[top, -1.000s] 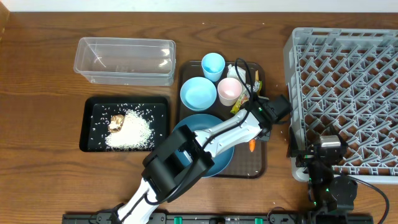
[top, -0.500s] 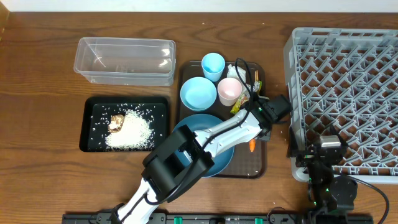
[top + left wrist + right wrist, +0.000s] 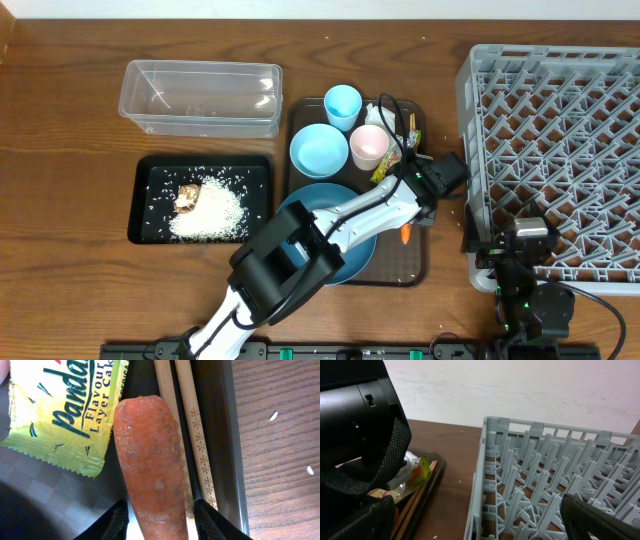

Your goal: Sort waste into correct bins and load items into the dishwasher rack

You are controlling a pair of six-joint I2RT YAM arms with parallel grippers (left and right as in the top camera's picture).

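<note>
Along the right rim of the brown serving tray (image 3: 415, 272), an orange carrot (image 3: 152, 465) is lying lengthwise beside the pair of chopsticks (image 3: 187, 425). The carrot is showing as stubby and dull orange, its skin rough and flecked with pale specks. Its rounded end is pointing away from the wrist camera and the body is widening toward it. It is overlapping the nearer chopstick. Both sticks are running parallel to the tray's dark rim, pale wood with a small printed pattern. A yellow-green snack wrapper (image 3: 65, 410) is lying just on the carrot's other side, its crimped edge angling toward the carrot; contact cannot be told. The left gripper (image 3: 162, 522) is straddling the carrot's near end, with a dark fingertip (image 3: 117, 521) sitting beside each flank and the jaws drawn partway in but not yet clamping the carrot. Whether the carrot is resting on the tray or raised off it is not showing. Overhead, the left arm is stretching across the blue plate (image 3: 352, 266) to reach this spot. Two white rice grains (image 3: 273, 416) are lying on the wooden table (image 3: 280, 475) just outside the rim. The right gripper (image 3: 480, 522) is hanging at the near left corner of the grey dishwasher rack (image 3: 560, 130), fingers spread wide and gripping nothing.
</note>
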